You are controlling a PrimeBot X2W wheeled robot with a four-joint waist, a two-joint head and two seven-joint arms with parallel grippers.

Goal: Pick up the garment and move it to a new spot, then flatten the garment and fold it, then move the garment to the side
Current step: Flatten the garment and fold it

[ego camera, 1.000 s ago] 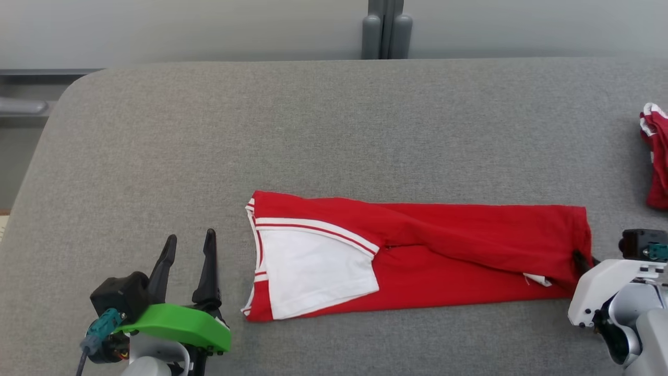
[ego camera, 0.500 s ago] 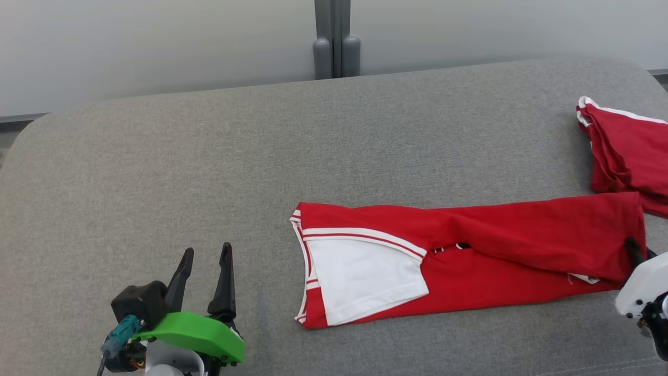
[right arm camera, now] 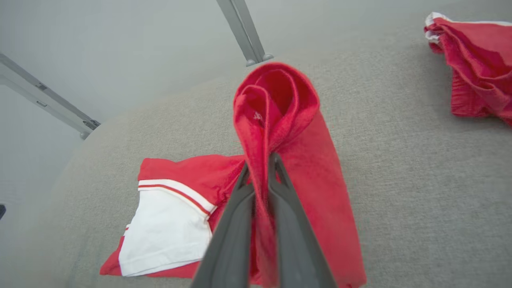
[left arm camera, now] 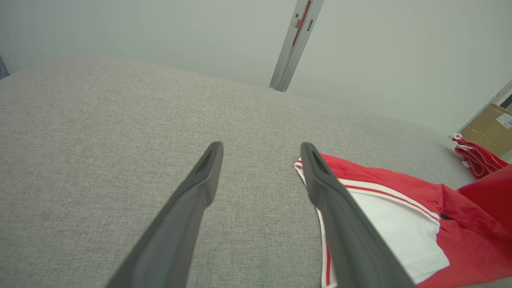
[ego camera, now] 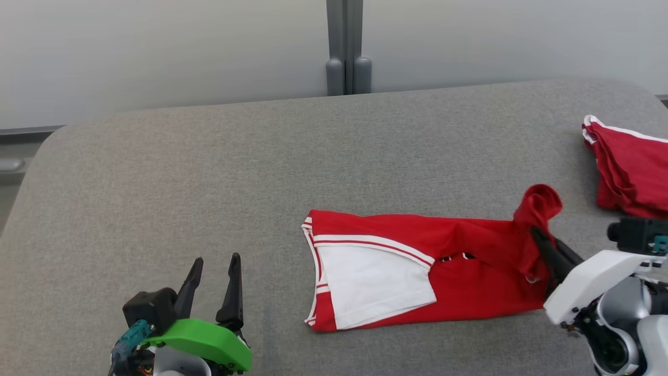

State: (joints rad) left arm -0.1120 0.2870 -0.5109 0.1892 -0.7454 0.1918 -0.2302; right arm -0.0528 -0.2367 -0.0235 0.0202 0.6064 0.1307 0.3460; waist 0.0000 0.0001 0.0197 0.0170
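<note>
On the grey desk (ego camera: 209, 172), the red garment (ego camera: 459, 282) lies flat except its right end, raised and clamped between my right fingers (ego camera: 552, 251). Spread and idle, my left fingers (ego camera: 233, 284) hold nothing. Folding step in hand, I judge; next, carry that end leftward over the white panel (ego camera: 373, 279).

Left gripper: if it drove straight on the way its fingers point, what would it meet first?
Probably the bare grey pad: the left gripper points across open pad, with the garment off to its right. Past the pad's far edge stands the wall, though depth is unclear.
</note>
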